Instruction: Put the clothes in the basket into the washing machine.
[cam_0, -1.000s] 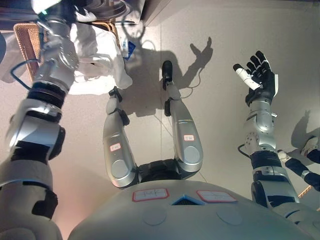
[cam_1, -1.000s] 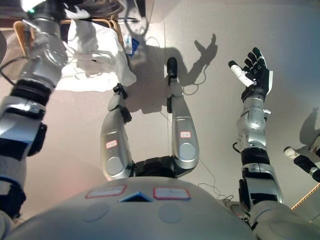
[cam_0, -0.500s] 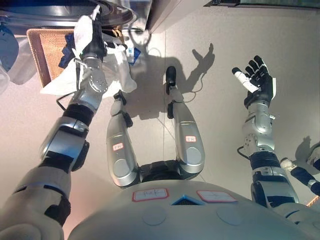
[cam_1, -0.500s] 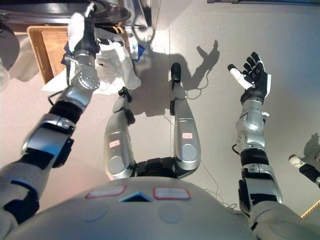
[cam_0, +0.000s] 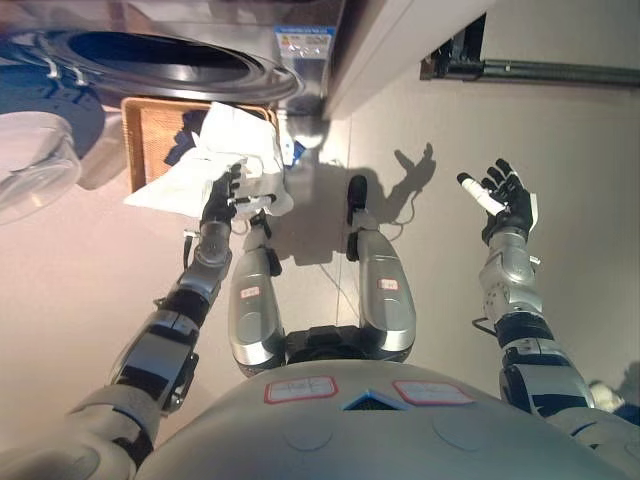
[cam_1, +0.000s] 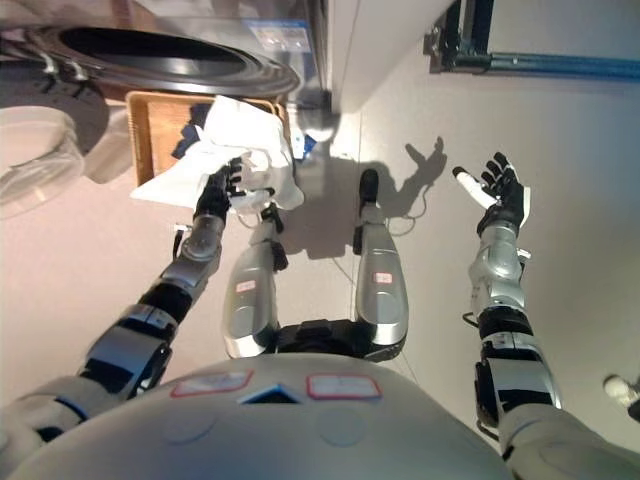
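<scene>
A wicker basket (cam_0: 145, 125) stands on the floor below the washing machine's round dark opening (cam_0: 150, 58). A white cloth (cam_0: 235, 150) is heaped over the basket's right rim, and a dark blue cloth (cam_0: 188, 150) shows beneath it. My left hand (cam_0: 222, 198) lies against the near edge of the white cloth with its fingers stretched out, open. My right hand (cam_0: 505, 200) is held up over bare floor far to the right, open and holding nothing.
The washer's clear round door (cam_0: 35, 165) hangs open at the far left beside the basket. The machine's front panel (cam_0: 300, 50) and a wall corner (cam_0: 400, 50) rise at the top. A dark rail (cam_0: 540, 70) runs along the floor at top right.
The camera has tilted up, showing more of the machine. My left hand has come down from near the opening to the white cloth at the basket's right rim. The right hand is still.
</scene>
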